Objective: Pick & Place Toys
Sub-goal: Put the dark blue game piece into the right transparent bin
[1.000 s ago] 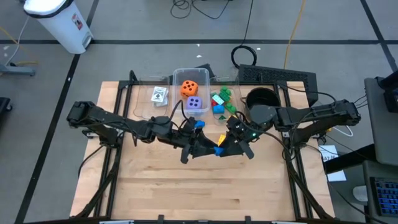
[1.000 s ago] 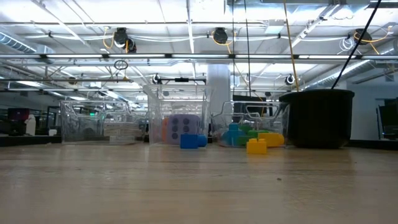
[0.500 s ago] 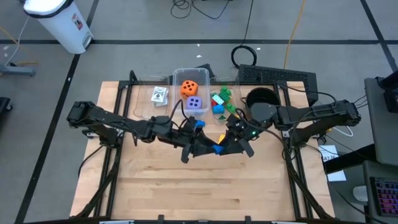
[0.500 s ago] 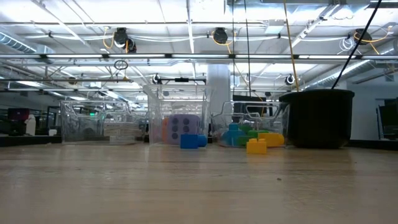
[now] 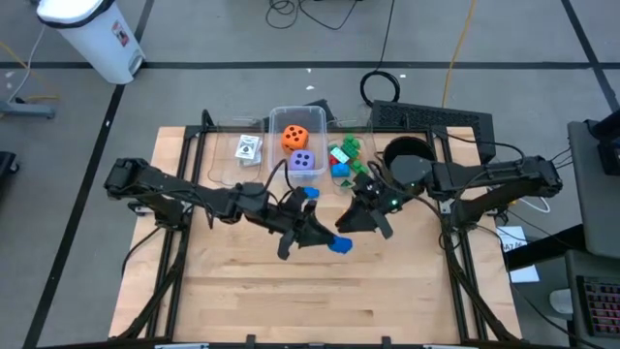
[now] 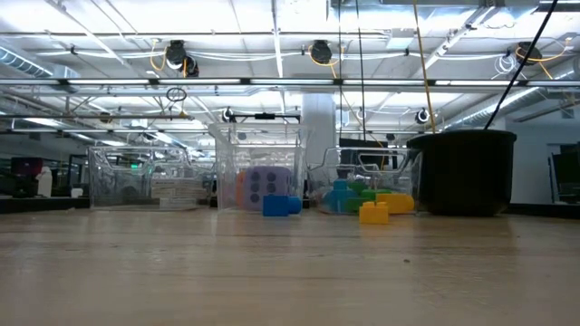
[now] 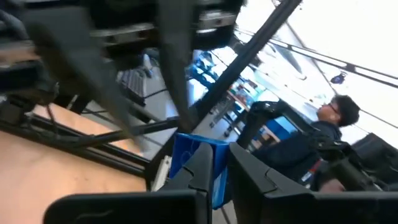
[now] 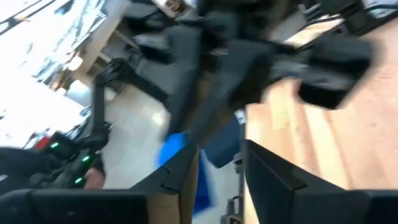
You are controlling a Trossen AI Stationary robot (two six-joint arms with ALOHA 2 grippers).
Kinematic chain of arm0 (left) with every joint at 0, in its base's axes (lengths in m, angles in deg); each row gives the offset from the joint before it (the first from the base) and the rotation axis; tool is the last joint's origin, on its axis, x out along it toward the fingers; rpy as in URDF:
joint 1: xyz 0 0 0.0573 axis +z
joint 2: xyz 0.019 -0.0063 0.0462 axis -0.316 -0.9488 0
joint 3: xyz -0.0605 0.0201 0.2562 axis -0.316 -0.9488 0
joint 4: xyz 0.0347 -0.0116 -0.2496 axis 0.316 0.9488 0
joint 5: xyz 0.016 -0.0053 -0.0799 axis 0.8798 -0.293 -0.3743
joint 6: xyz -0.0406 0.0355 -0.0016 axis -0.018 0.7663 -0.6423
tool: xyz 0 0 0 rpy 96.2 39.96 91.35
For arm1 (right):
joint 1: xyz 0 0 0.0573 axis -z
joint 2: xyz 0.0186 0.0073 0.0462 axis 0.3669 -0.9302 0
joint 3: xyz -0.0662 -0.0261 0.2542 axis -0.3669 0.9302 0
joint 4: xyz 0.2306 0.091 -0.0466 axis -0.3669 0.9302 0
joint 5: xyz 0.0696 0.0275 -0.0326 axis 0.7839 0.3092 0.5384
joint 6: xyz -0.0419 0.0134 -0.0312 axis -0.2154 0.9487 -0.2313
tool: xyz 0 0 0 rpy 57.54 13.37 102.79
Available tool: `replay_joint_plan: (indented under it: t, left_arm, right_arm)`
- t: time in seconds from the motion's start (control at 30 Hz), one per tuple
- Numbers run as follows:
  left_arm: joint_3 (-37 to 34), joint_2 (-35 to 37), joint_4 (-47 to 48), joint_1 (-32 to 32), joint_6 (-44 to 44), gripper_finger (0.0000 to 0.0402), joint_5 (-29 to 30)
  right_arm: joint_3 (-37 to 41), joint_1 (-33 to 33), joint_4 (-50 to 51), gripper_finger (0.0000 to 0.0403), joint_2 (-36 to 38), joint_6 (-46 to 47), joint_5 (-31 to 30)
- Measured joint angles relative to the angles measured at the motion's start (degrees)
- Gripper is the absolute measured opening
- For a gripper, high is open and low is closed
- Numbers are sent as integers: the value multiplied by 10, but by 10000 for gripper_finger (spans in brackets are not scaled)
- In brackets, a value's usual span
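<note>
Gripping blue brick (image 5: 340,243), left hand (image 5: 329,241), small, bright

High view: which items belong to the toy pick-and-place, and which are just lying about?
Job: clear bins, orange die, purple die, playing card, binned bricks, blue brick held by the left gripper.
Lying about: black pot, keyboard, coiled cable, white trash can.

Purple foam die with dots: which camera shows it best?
The high view: the purple foam die lies unobstructed in the clear plastic bin. The low view shows it dimly through the bin's wall; neither wrist view shows it.
</note>
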State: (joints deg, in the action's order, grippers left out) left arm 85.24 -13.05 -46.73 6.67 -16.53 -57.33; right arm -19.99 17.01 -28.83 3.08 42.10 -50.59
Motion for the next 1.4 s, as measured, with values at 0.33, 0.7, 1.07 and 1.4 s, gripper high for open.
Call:
replay_joint_plan:
  t: [0.33, 0.7, 1.07, 1.4]
  left_arm:
    - [0, 0, 1, 2, 3, 7, 4]
    - [0, 0, 1, 28, 2, 3, 6]
    - [0, 20, -43, 108, -45, 2, -26]
    - [1, 42, -79, 200, -136, 3, -100]
  right_arm:
    - [0, 27, -94, 56, 1, -32, 8]
    - [1, 70, -346, 65, 5, -33, 5]
    - [1, 63, -628, 66, 5, -30, -78]
    - [-56, 52, -426, 114, 18, -270, -187]
